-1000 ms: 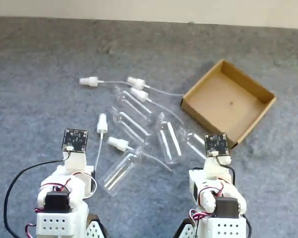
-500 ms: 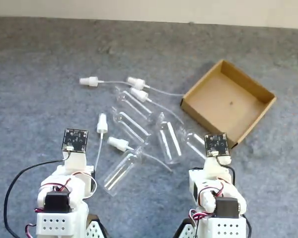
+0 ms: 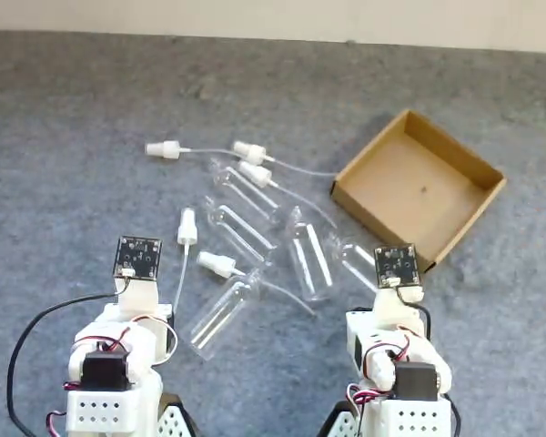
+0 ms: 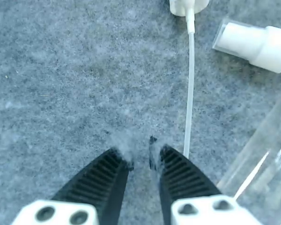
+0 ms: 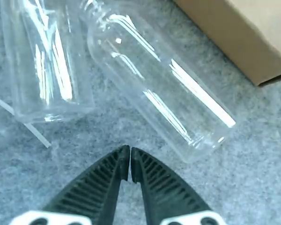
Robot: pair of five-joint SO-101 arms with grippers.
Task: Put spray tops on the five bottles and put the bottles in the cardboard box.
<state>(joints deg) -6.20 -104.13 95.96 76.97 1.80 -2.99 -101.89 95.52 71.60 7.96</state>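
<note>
1. From up high, we can't see all of the nearest bottle (image 3: 350, 253) just beside the cardboard box (image 3: 419, 187). The right arm's camera board (image 3: 397, 265) covers the bottle end farthest from the box.
2. In the right wrist view the box (image 5: 243, 28) is chopped by the edge, with just a corner left. The second bottle (image 5: 42, 61) out from it gets cut off too.
3. In the left wrist view, well away from the box, a spray top (image 4: 187, 5) and the far bottle (image 4: 264, 154) both run out of frame.
4. The dip tubes (image 3: 300, 170) by the box are too thin for us to follow.

The bottles (image 3: 309, 259) are clear, the spray tops (image 3: 249, 151) white, the cardboard box (image 3: 391, 187) plain brown, the table cover (image 3: 73, 109) mottled grey.
</note>
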